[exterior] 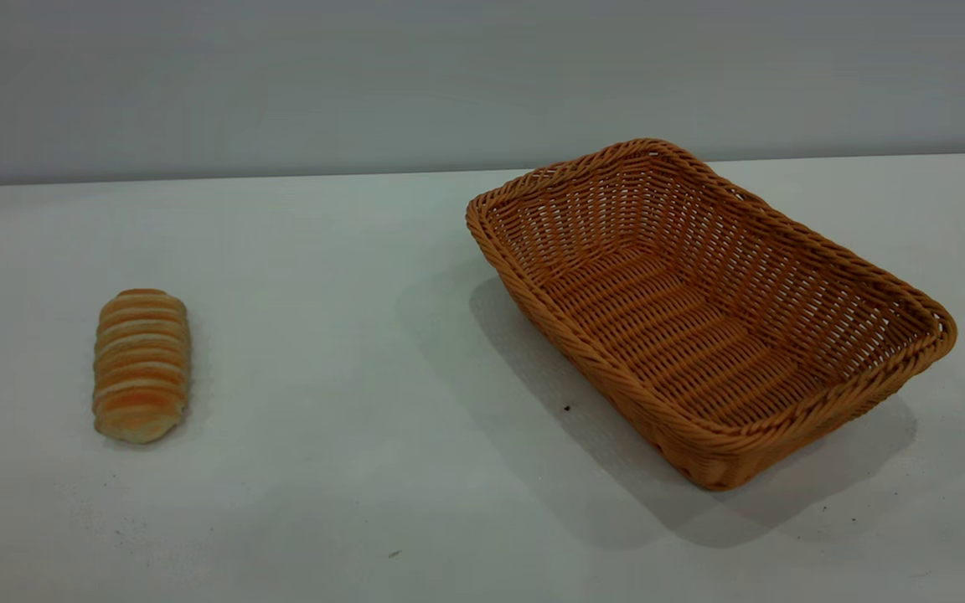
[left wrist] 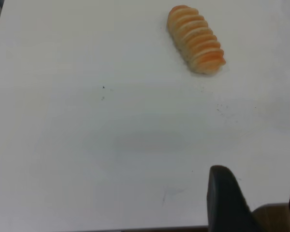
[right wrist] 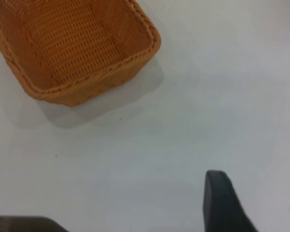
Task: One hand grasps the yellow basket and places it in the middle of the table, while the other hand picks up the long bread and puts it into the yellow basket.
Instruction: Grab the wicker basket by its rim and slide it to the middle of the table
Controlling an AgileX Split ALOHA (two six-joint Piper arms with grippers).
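Note:
The yellow basket (exterior: 704, 310) is an orange-tan woven wicker basket. It stands empty on the right half of the white table (exterior: 348, 352), set at an angle. The long bread (exterior: 141, 364), a small striped roll, lies on the left side of the table. Neither arm shows in the exterior view. In the left wrist view my left gripper (left wrist: 258, 180) is open and empty above the table near its edge, well short of the bread (left wrist: 196, 38). In the right wrist view my right gripper (right wrist: 256, 182) is open and empty over bare table, apart from the basket (right wrist: 72, 46).
A grey wall (exterior: 449, 75) runs behind the table's back edge. A few tiny dark specks (exterior: 566, 408) dot the tabletop. The table's near edge (left wrist: 135, 229) shows in the left wrist view.

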